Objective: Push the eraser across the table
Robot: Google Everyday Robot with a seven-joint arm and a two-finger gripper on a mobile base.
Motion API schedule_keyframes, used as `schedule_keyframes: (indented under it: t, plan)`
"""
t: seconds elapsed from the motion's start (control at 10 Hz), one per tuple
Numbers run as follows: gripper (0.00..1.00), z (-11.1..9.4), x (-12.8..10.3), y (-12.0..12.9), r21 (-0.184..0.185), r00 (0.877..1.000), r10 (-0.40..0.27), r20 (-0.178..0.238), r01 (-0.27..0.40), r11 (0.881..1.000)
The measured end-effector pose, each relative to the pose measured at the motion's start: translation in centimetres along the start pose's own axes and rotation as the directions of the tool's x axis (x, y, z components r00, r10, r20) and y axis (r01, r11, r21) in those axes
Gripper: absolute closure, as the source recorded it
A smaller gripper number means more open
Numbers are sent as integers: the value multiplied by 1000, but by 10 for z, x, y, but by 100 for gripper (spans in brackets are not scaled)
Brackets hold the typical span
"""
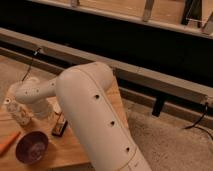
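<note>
Nearest the lens, the robot's white arm [100, 125] rises from the bottom edge, bends at a fat elbow and reaches L over the table [114, 102], hiding much of the plank top. By the near L edge sit a purple bowl [32, 147] and, just L of it, 1 orange stick-like item [7, 142], cut off by the frame. Both lie off to the side, so they're prob. clutter, not targets.

A bit further in, the eraser [60, 128] lies flat on the wood, dark w/ an orange-red strip, just R of the bowl's far rim and close against the arm's edge. Right behind it hangs the gripper [44, 110], pointing down from the wrist, just beside the eraser's far-L end. Contact can't be confirmed. The claw is clenched w/ nothing in it, which suits a push: closed, it makes 1 stiff blunt tip and no grasp is needed.

L of the gripper stands a pale speckled object [17, 112], near enough to get clipped on a wide sweep. Judging by the layout, the push is at or near its start.

Beyond the table: a thin cable [30, 65], then 1 long metal rail [150, 75] and the dark wall [125, 35].
</note>
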Motion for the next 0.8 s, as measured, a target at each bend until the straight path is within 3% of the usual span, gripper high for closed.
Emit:
schedule_keyframes:
  t: [0.8]
  plan:
    - [100, 14, 4, 3, -13, 999, -37, 0, 37, 999]
